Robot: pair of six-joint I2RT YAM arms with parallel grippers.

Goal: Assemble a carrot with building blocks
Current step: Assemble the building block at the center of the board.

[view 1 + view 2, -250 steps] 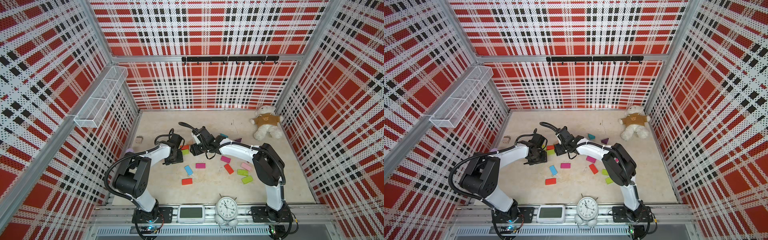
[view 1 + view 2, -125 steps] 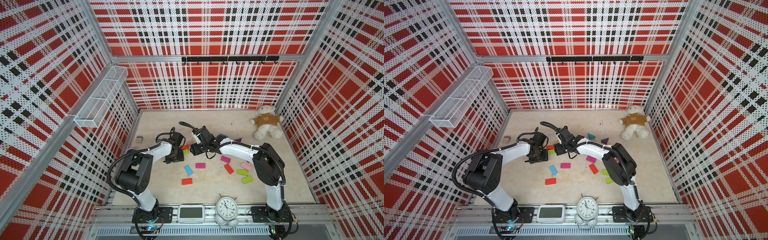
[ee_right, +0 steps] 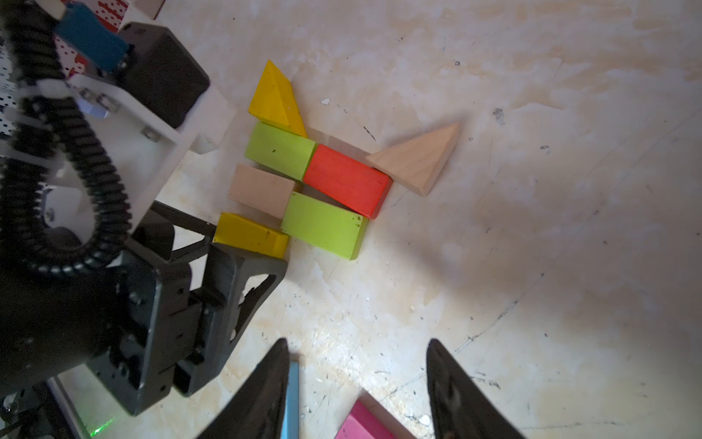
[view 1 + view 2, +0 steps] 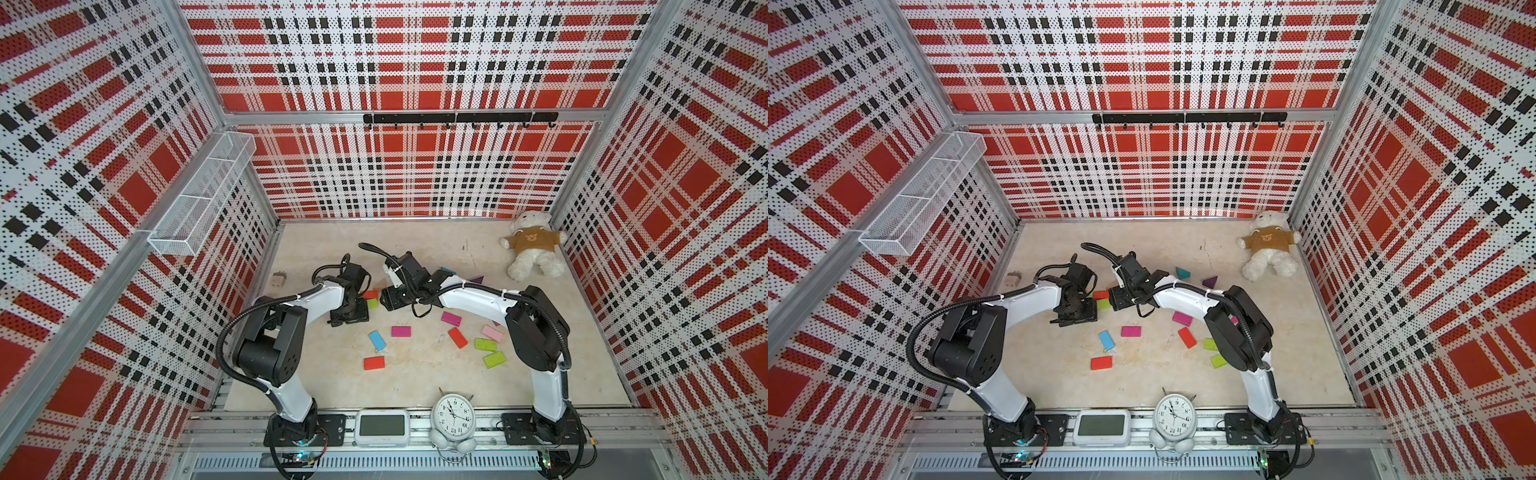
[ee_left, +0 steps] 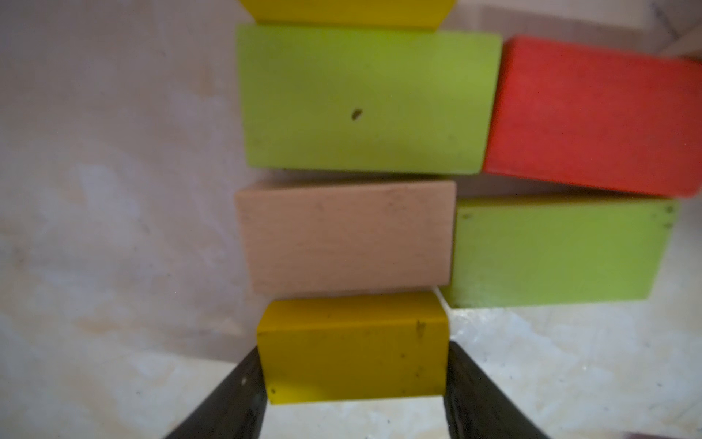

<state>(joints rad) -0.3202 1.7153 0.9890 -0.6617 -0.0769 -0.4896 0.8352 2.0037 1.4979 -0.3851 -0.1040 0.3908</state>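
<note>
My left gripper point(image 5: 353, 347) straddles the yellow block point(image 5: 353, 368), fingers point(image 5: 235, 391) against both its ends; I cannot tell whether I clamp it. It lies on the floor point(image 5: 114, 190) touching the tan block point(image 5: 343, 237), with two lime blocks point(image 5: 364, 99) and a red block point(image 5: 592, 114) packed alongside. My right gripper point(image 3: 357, 342) hangs open and empty near them, a blue block point(image 3: 291, 399) by one finger

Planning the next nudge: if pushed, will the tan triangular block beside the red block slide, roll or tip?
The tan triangular block lies on a broad flat face, so it would probably slide, not roll or tip. It looks like solid wood: likely stiff. A push on a slanted edge may rotate it.
</note>
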